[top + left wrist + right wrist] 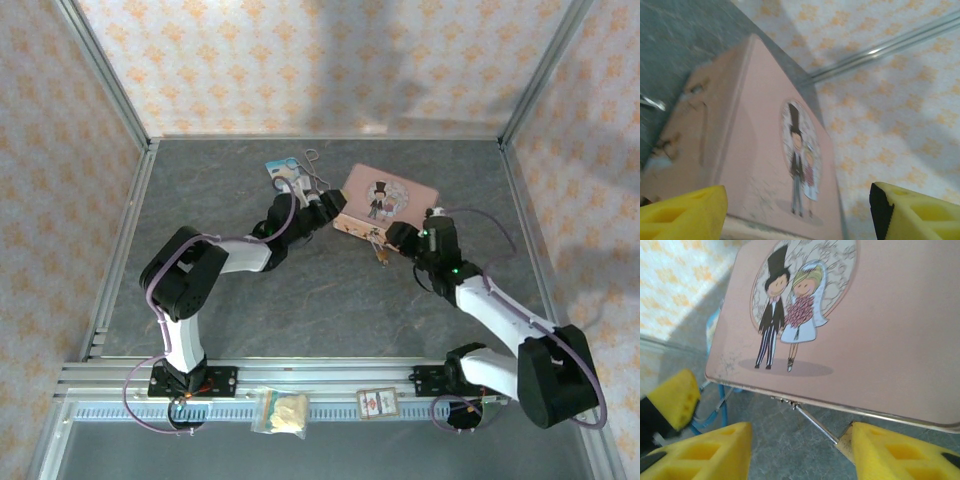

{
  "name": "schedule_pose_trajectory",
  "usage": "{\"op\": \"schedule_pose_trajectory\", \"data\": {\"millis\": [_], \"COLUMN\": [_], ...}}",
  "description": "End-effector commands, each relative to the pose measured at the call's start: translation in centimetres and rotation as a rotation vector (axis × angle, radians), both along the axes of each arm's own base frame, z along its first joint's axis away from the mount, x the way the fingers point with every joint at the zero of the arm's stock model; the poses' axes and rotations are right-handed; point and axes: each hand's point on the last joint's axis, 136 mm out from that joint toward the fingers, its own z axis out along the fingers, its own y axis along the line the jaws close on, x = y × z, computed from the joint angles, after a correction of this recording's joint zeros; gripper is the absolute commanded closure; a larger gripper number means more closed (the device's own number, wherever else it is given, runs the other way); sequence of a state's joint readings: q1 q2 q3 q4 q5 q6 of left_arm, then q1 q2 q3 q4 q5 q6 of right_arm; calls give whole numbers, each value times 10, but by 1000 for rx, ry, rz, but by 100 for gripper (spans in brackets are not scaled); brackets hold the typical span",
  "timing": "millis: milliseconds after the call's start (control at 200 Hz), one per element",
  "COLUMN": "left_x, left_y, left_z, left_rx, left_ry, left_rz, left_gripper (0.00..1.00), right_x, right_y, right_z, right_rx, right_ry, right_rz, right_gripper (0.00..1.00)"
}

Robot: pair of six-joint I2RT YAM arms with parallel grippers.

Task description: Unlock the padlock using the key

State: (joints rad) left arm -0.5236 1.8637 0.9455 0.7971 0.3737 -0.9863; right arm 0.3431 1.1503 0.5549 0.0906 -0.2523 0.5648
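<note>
The aluminium rail (120,375) runs along the near edge of the counter (330,310). On it, between the two arm bases, lie a small plastic bag (282,411) of pale stuff and a small card (377,403).

Your right arm reaches from the near right corner toward the middle. Your right hand (398,238) sits low at the near long side of the pink tin (388,198). In the right wrist view that hand (800,435) has its yellow fingers (715,452) apart, gripping nothing.

The padlock (844,446) lies between those fingers. Its thin silver shackle (815,422) runs from the tin's near edge down to the brass body. The body sits just beside the right-side finger, and you cannot tell whether the two touch. From above, the padlock (381,250) is a tiny brass speck against the tin's near side, just left of your right hand.

The tin lies past the middle of the counter, toward the far edge, with its lid up. A cartoon bride and groom show on the lid (890,315).

Your left hand (328,208) is at the tin's left end. In the left wrist view this hand (796,200) also has its fingers (680,215) apart. The tin (750,150) lies ahead between them, and wallpaper shows between the tin and the right-side finger.

Farther on, near the far edge, a blue-and-white packet (285,172) lies just behind the left hand.
</note>
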Motion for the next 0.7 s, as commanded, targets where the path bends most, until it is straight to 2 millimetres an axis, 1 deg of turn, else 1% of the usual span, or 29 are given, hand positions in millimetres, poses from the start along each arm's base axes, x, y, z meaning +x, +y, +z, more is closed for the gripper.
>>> {"op": "schedule_pose_trajectory", "data": {"millis": [0, 70, 130, 170, 175, 190, 375, 410, 425, 455, 495, 515, 535, 606, 696], "left_x": [15, 25, 31, 33, 34, 35, 39, 39, 39, 39, 39, 39, 39, 38, 38], "left_y": [16, 19, 17, 14, 13, 11, -11, -16, -18, -23, -32, -36, -40, -51, -62], "left_z": [-4, -6, -7, -2, -10, -16, -34, -34, -38, -39, -40, -40, -39, -32, -19], "left_rx": [134, 184, 195, 183, 187, 188, 166, 160, 160, 152, 141, 134, 130, 119, 98], "left_ry": [-13, -17, -20, -29, -15, -4, 26, 25, 29, 30, 33, 31, 29, 10, -19], "left_rz": [12, 27, 22, 16, 14, 8, -40, -47, -51, -62, -83, -92, -99, -118, -129], "left_gripper": [27, 27, 26, 27, 27, 27, 27, 27, 27, 27, 27, 27, 27, 27, 27], "right_x": [-9, -6, -3, -1, -1, 0, 3, 2, 2, 1, 1, 0, -1, -2, -3], "right_y": [-5, 2, 6, 9, 9, 9, 10, 11, 12, 12, 14, 14, 15, 15, 13], "right_z": [-35, -42, -44, -45, -45, -45, -42, -42, -42, -42, -42, -43, -44, -46, -51], "right_rx": [-219, -240, -234, -227, -226, -226, -219, -217, -215, -212, -211, -213, -218, -244, -290], "right_ry": [119, 142, 150, 152, 152, 153, 143, 140, 138, 137, 133, 134, 134, 143, 159], "right_rz": [35, 49, 60, 66, 66, 67, 62, 66, 68, 74, 85, 93, 99, 107, 104], "right_gripper": [42, 41, 41, 41, 40, 40, 38, 37, 36, 35, 30, 27, 26, 26, 26]}}
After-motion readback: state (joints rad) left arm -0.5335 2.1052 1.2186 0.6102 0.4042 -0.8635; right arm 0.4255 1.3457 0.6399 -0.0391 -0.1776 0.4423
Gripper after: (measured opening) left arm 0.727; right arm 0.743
